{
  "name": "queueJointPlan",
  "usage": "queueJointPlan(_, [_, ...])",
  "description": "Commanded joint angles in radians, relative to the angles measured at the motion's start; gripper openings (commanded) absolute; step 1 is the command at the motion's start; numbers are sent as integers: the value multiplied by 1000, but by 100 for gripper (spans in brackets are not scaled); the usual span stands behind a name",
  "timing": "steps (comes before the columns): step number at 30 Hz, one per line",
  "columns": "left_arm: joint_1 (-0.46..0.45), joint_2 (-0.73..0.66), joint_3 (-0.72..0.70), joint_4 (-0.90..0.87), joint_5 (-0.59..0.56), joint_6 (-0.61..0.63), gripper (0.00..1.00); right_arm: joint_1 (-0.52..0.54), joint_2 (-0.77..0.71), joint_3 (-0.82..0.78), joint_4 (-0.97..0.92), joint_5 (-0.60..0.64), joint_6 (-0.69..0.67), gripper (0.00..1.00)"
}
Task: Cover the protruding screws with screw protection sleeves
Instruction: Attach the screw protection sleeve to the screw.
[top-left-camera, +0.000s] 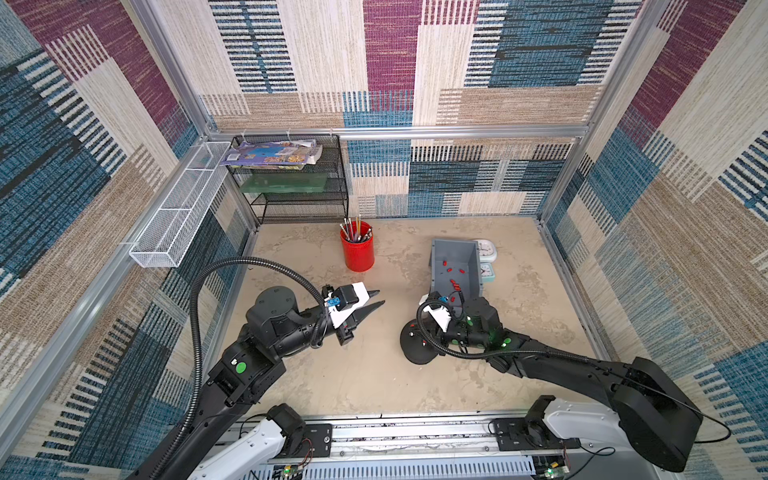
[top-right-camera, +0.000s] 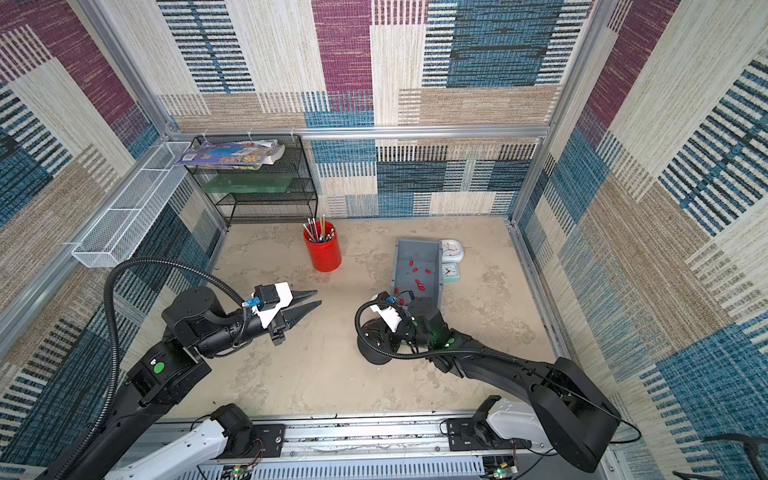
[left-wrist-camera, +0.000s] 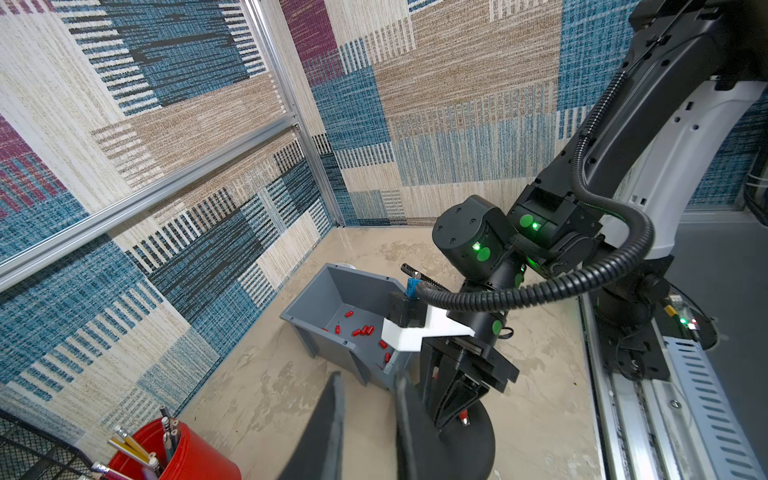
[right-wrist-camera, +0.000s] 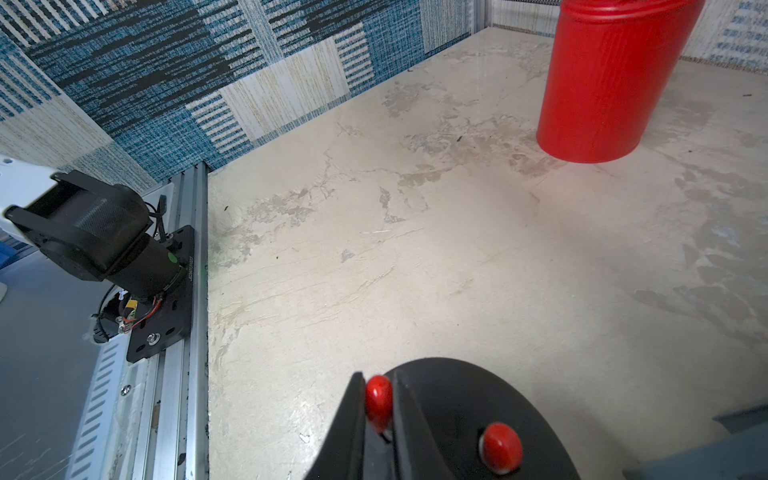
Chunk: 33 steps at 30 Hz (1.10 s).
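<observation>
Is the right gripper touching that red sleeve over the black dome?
Touching. The right wrist view shows the red sleeve pinched on both sides between the fingers of the right gripper.

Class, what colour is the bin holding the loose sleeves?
Grey; the bin shows best in the left wrist view.

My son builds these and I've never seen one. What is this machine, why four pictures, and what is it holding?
It is a robot: a left arm and a right arm at a table, each ending in a gripper. Two pictures look down from overhead, nearly alike; the other two come from a camera on each wrist. On the table stand a red cup of pencils, a grey bin with small red sleeves, two clocks and a black dome. The right gripper pinches one red sleeve over the dome, beside a second sleeve standing on it. The left gripper hangs open and empty.
</observation>
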Motion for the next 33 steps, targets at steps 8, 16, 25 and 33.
queueJointPlan(8, [1,-1,6,-9,-2,17,22,4,-3,5,-4,-7,-8,19])
queueJointPlan(16, [1,-2,6,-11,-3,18,22,4,-19,-4,1,-4,-4,26])
queueJointPlan(25, [1,-1,-3,11,-41,-12,22,2,-98,47,-13,17,27,32])
queueJointPlan(33, [37,172,-185,351,-912,-342,42,-21,-159,213,-128,651,148,37])
